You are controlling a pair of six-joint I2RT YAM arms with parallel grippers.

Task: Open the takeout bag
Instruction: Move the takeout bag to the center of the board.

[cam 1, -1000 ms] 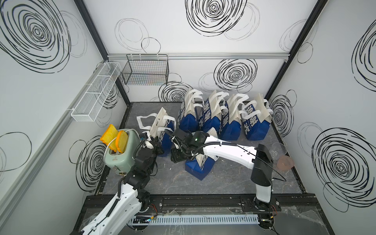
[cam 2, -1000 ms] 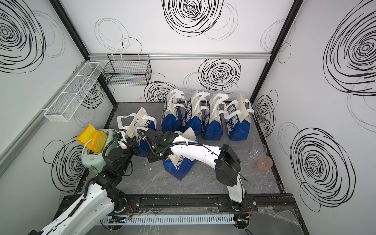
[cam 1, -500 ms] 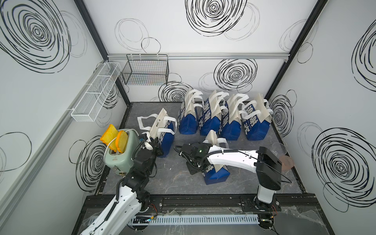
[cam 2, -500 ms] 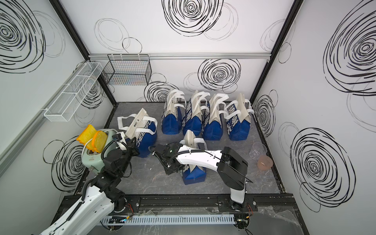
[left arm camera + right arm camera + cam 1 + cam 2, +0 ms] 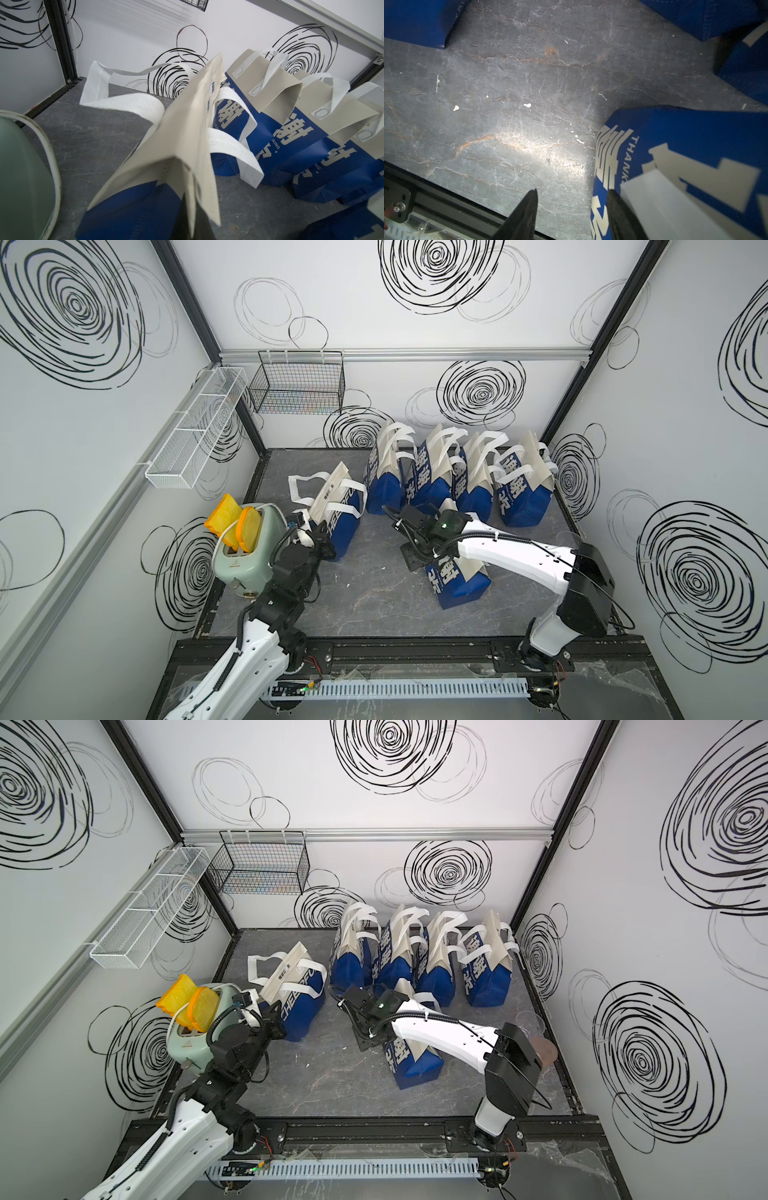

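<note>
Beside the toaster (image 5: pixel 239 560), our left gripper (image 5: pixel 325 543) is pinching the takeout bag (image 5: pixel 338 510) — our right gripper (image 5: pixel 573 191), spread empty, is risking toppling the neighbouring bag (image 5: pixel 675 135).

The blue bag (image 5: pixel 685 133) reads "THANK"; a rear bag (image 5: pixel 291 149) reads "IKING".

White walls (image 5: pixel 374 344) with black swirls are enclosing a grey veined tabletop (image 5: pixel 365 605). A black wire basket (image 5: pixel 297 389) and a white wire rack (image 5: pixel 195 435) are hanging on them.
</note>
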